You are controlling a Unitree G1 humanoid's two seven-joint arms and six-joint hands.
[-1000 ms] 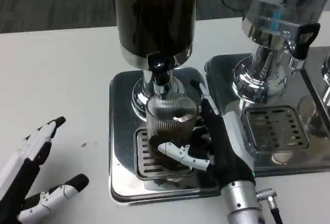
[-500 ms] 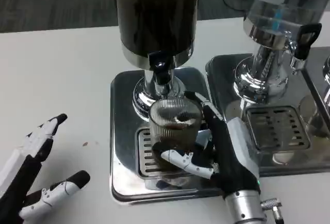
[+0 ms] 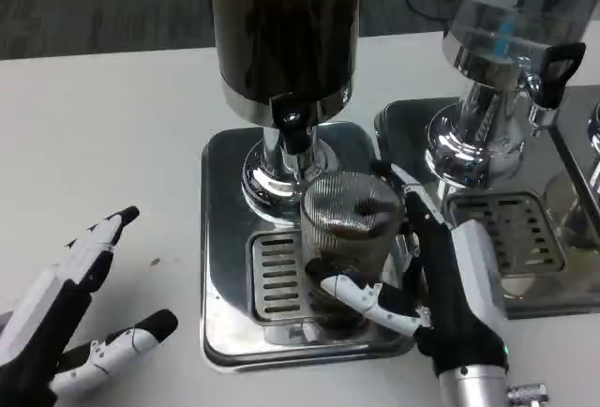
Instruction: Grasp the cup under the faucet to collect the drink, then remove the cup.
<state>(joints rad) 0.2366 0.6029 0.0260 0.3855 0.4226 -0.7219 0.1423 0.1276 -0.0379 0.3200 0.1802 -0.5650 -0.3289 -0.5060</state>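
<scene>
White table [image 3: 112, 126] carries two steel drip trays. Above the left tray [image 3: 220, 238], the ribbed cup [image 3: 349, 229], partly filled with dark drink, is held up just right of the faucet [image 3: 292, 137], over the grate. Right hand [image 3: 441, 276] wraps it, thumb across the front, fingers behind. Keep the cup upright; withdraw level and slowly. Left hand [image 3: 70, 323] hovers above the table, fingers spread, holding nothing.

The dispenser [image 3: 284, 27] top is cut off by the upper edge. The right hand [image 3: 441, 276] hides the cup [image 3: 347, 233] right side. The left hand [image 3: 66, 318] runs off the lower edge.
</scene>
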